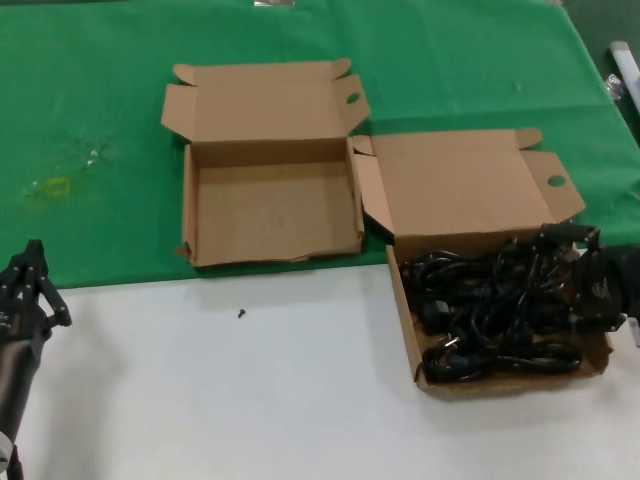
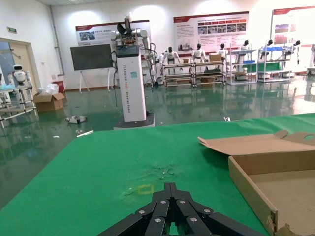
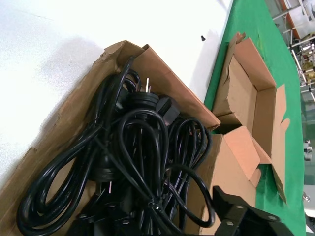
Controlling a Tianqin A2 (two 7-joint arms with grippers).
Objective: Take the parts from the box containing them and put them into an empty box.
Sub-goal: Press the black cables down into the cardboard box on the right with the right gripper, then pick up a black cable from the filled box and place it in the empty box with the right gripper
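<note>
Several black coiled power cords fill the right cardboard box, whose left lid ear sticks out towards the empty box. The empty box stands to its left on the green cloth, lid ears spread flat. My right gripper is down at the right end of the full box. In the right wrist view the cords lie between its spread fingers, and the gripper is open around a loop of cable. My left gripper is shut and empty at the lower left over the white table, and it also shows in the left wrist view.
A small black screw lies on the white table in front of the empty box. A yellow mark is on the green cloth at the left. The empty box's wall is to the right of my left gripper.
</note>
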